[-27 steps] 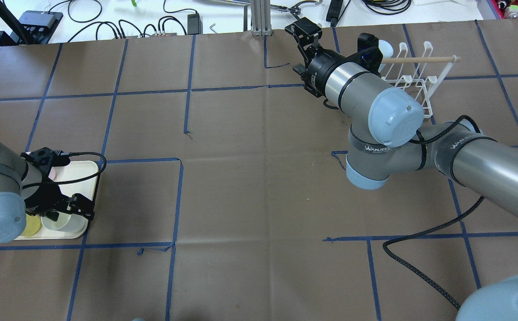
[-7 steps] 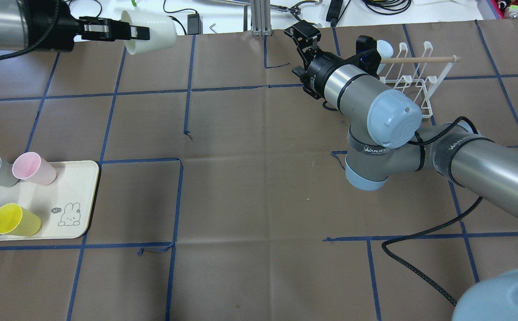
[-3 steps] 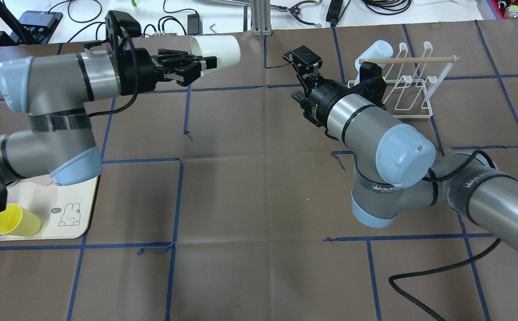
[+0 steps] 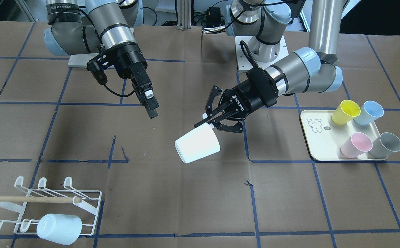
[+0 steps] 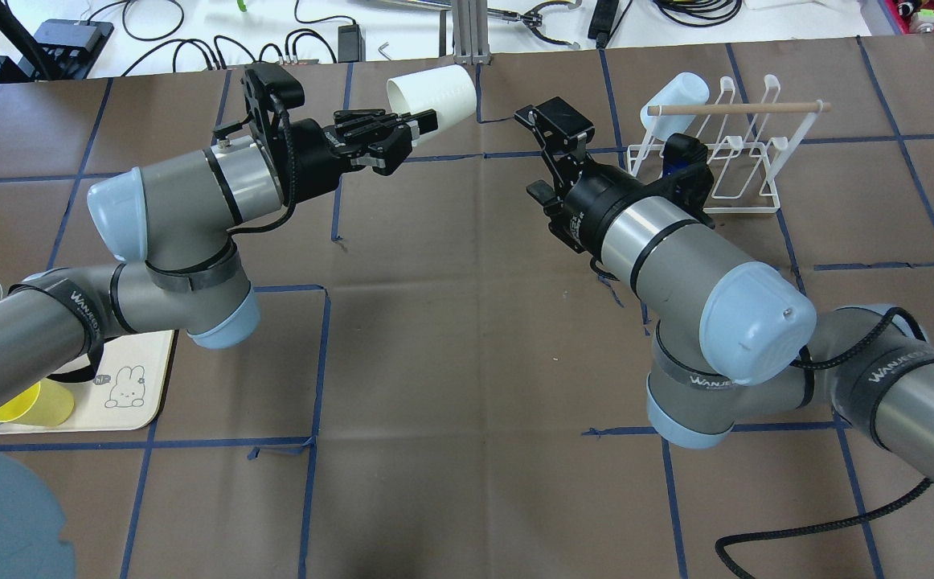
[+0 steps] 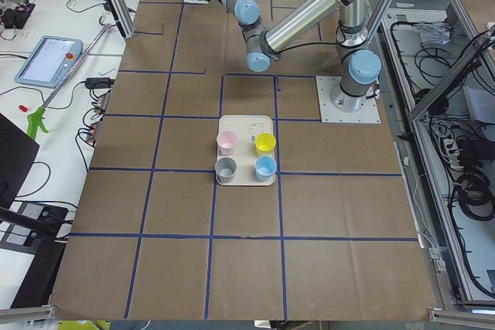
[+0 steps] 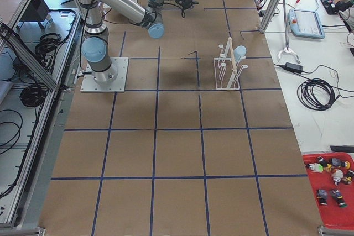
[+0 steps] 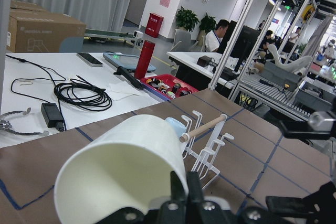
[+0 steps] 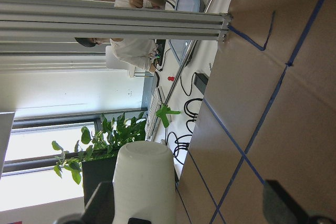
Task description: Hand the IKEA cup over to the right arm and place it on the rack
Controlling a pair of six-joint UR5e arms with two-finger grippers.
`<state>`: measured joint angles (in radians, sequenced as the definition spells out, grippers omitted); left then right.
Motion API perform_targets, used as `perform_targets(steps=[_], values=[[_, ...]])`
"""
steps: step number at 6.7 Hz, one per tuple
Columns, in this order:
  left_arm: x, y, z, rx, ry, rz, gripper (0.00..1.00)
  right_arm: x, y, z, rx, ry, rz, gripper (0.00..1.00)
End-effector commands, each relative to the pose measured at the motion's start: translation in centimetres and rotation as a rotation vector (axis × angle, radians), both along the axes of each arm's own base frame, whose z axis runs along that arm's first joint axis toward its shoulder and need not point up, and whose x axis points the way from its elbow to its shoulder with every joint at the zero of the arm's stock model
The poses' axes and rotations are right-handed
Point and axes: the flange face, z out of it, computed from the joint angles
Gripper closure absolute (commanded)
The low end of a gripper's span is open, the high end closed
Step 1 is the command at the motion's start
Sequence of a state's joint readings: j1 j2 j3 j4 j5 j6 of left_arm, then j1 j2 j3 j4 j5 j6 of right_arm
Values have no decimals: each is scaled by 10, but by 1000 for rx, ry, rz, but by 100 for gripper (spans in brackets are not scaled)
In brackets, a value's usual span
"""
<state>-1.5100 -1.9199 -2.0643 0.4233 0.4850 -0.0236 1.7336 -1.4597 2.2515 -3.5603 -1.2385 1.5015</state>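
Note:
My left gripper [image 5: 421,123], marked ROBOTIQ, is shut on the rim of a white IKEA cup [image 5: 437,90] and holds it sideways in the air over the far middle of the table. The same gripper [image 4: 209,124] and cup [image 4: 197,144] show in the front view, and the cup [image 8: 126,166] fills the lower left of the left wrist view. My right gripper [image 5: 545,155] is open and empty, a short way right of the cup and apart from it. In the right wrist view the cup [image 9: 144,182] lies between my wide-open fingers [image 9: 102,200]. The white wire rack [image 5: 744,173] stands at the far right.
A pale blue cup [image 5: 676,92] lies on the rack [image 4: 90,210] by its wooden dowel [image 5: 736,107]. The cream rabbit tray [image 4: 312,137] holds yellow [image 4: 345,112], blue [image 4: 368,112], pink [image 4: 356,144] and grey [image 4: 386,144] cups. Cables lie beyond the table's far edge.
My left arm lifted the white cup off the tray, then carried it right toward my right gripper. My right arm drew slightly back from the rack, its gripper still open.

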Motion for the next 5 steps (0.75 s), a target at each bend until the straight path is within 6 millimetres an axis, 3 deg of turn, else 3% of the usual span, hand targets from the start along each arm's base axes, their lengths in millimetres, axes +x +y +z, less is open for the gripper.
perform_targets(steps=[1, 3, 5], values=[[-16, 18, -8, 7, 12, -23, 99, 7, -4, -7, 32, -31, 3, 0], [-17, 19, -8, 12, 14, -22, 99, 21, -29, -7, 23, -35, 22, 0], [-17, 19, -9, 15, 15, -24, 98, 31, -39, -8, 41, -69, 23, 0]])
